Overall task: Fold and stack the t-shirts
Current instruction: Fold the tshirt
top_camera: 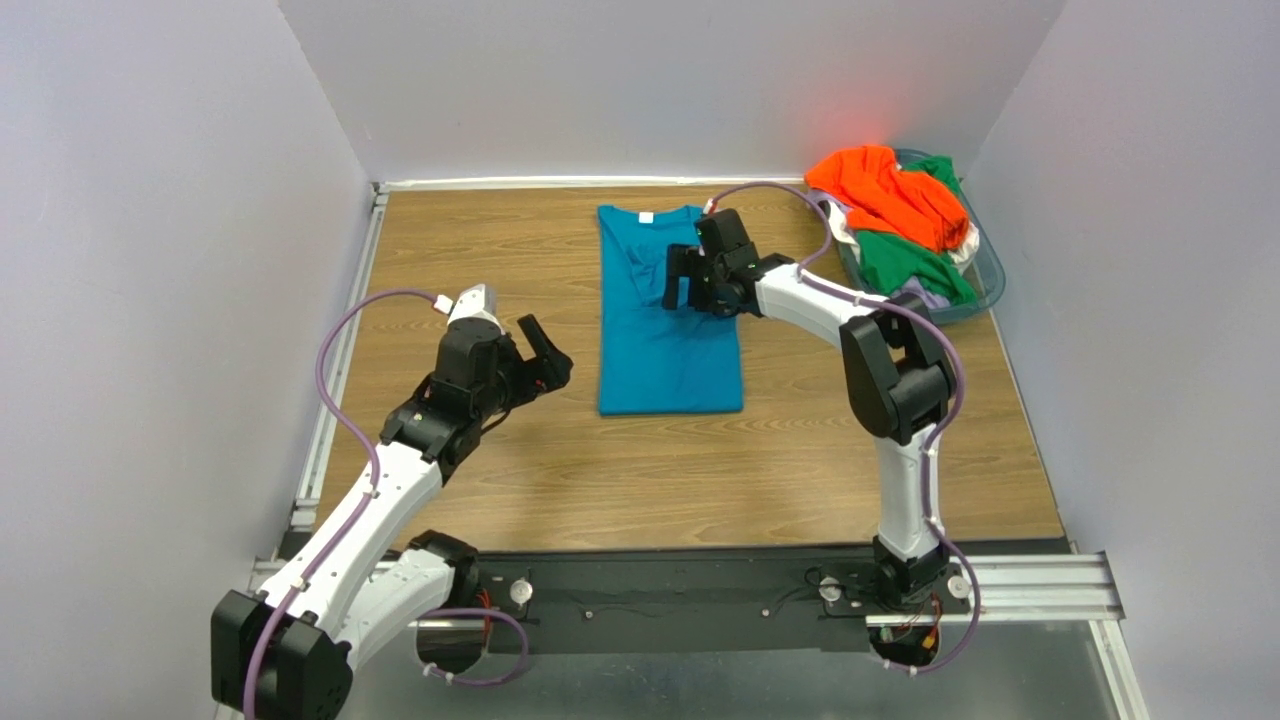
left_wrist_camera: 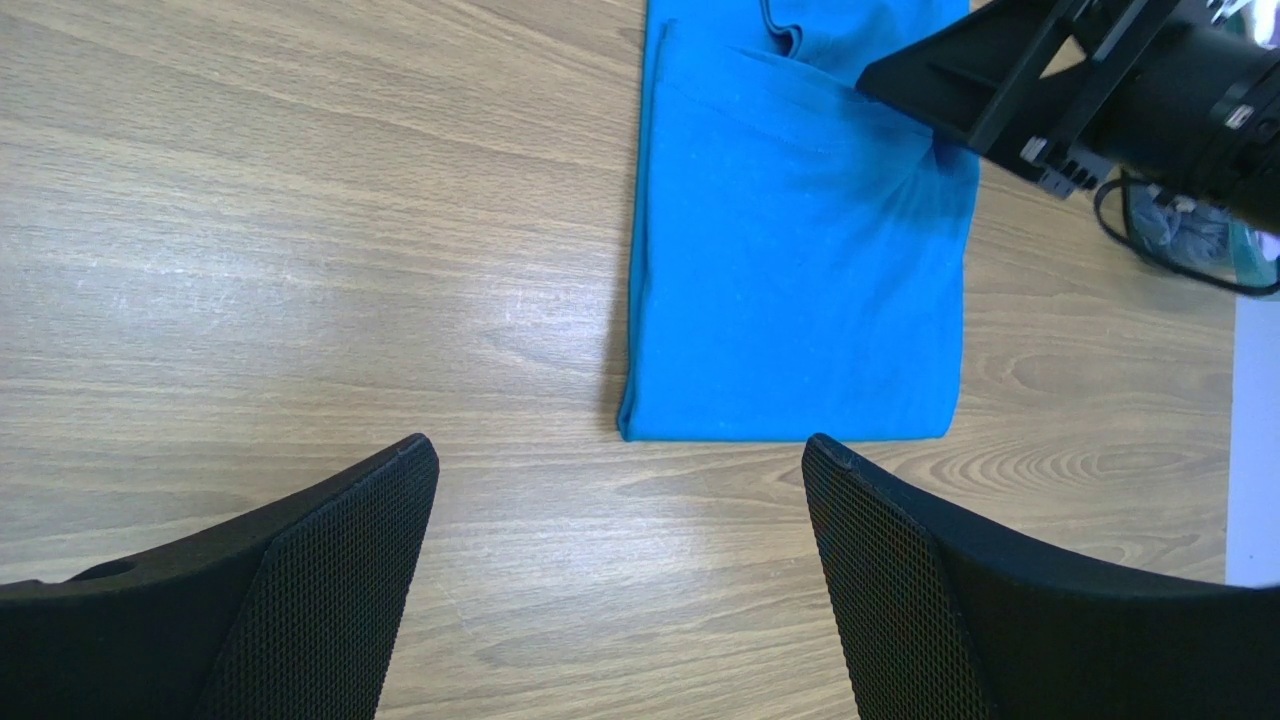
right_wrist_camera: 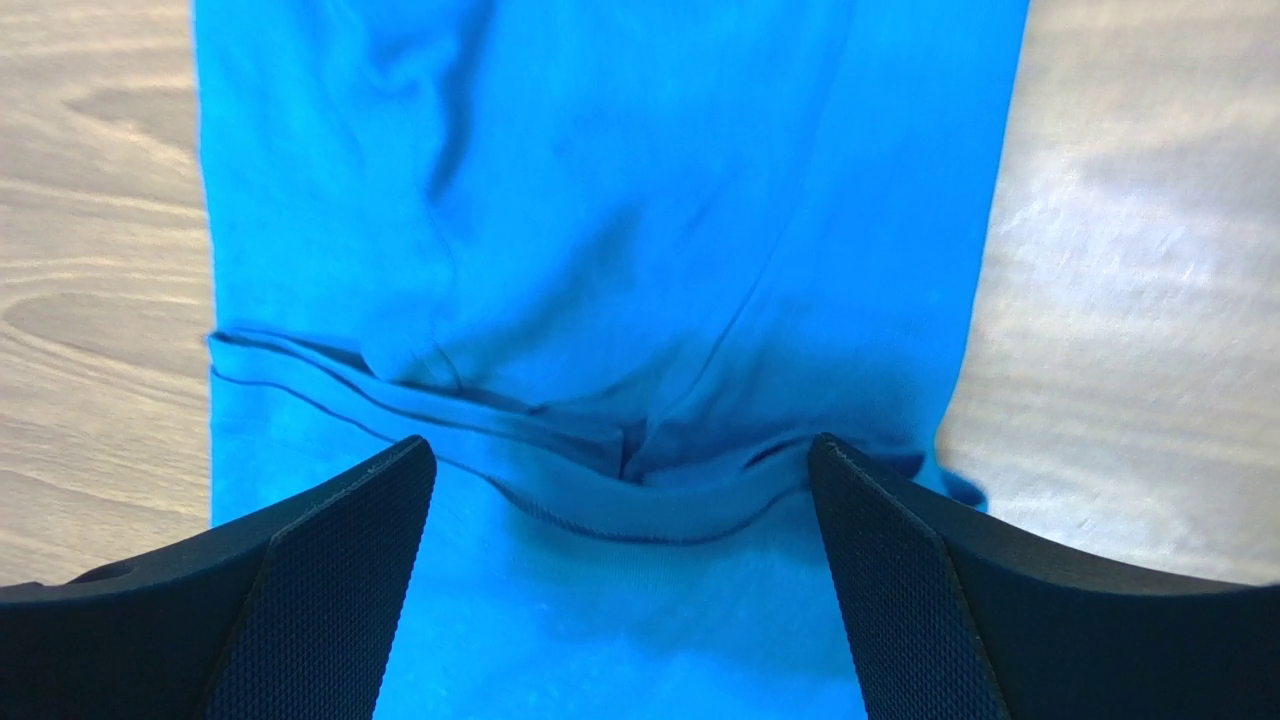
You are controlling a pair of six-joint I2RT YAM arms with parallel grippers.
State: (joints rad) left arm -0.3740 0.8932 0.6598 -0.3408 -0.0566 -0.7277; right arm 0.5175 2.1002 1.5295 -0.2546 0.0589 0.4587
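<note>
A teal-blue t-shirt (top_camera: 663,323) with a white neck label lies flat on the wooden table as a long narrow strip, sleeves folded in. It also shows in the left wrist view (left_wrist_camera: 796,240) and in the right wrist view (right_wrist_camera: 631,210), where the folded-up bottom hem crosses it. My right gripper (top_camera: 679,282) is open just above the shirt's upper middle, holding nothing (right_wrist_camera: 619,570). My left gripper (top_camera: 544,360) is open and empty over bare table left of the shirt (left_wrist_camera: 619,585). Orange (top_camera: 887,192), green (top_camera: 914,263) and pale shirts lie heaped at the back right.
The heap sits in a clear bluish plastic basket (top_camera: 984,278) at the table's back right corner. Grey walls close the table on three sides. The right arm (left_wrist_camera: 1112,83) reaches over the shirt's top in the left wrist view.
</note>
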